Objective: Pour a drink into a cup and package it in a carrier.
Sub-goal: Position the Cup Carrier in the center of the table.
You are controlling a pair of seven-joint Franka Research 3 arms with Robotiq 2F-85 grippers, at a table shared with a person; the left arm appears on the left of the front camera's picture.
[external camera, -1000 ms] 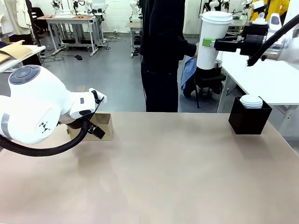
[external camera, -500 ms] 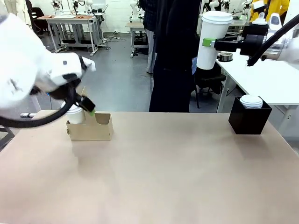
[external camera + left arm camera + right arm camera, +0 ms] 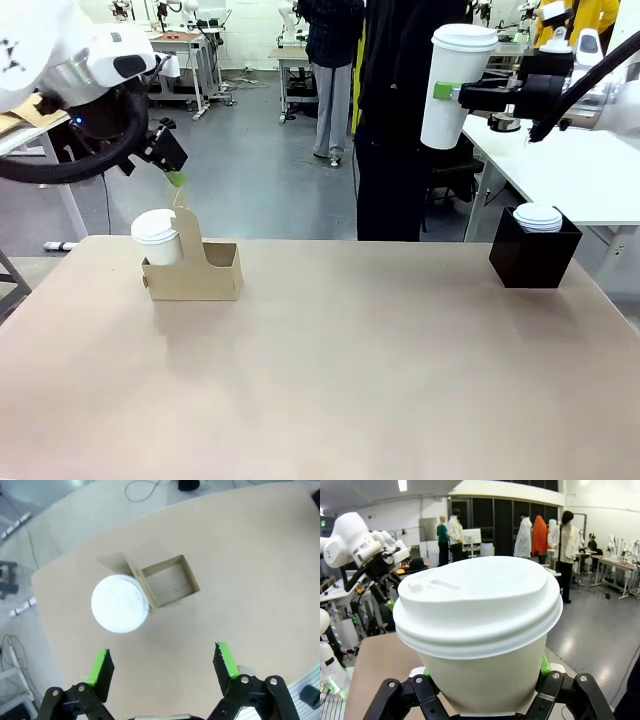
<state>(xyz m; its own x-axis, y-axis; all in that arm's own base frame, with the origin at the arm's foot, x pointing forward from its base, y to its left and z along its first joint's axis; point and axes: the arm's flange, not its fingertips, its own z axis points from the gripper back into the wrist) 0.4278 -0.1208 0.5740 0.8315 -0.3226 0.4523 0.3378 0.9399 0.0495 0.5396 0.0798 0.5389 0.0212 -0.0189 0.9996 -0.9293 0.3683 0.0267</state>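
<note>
A brown cardboard carrier (image 3: 205,275) stands on the table's left side, with a white lidded cup (image 3: 156,238) in its left hole and its right hole empty. My left gripper (image 3: 170,168) hangs open above it. In the left wrist view it looks straight down between its spread fingers (image 3: 101,666) at that cup (image 3: 120,603) and the carrier (image 3: 170,582). My right gripper (image 3: 447,92) is shut on a tall white lidded cup (image 3: 456,85), held high at the right. That cup (image 3: 477,625) sits close up in the right wrist view. The drink is hidden under the lids.
A black box (image 3: 534,257) holding white lids stands at the table's far right. A person in dark clothes (image 3: 400,120) stands beyond the far edge. A white side table (image 3: 580,170) is behind the box.
My left arm has risen from beside the carrier to the upper left, uncovering the cup in it. The person has shifted to the right. The right arm and its cup have not moved.
</note>
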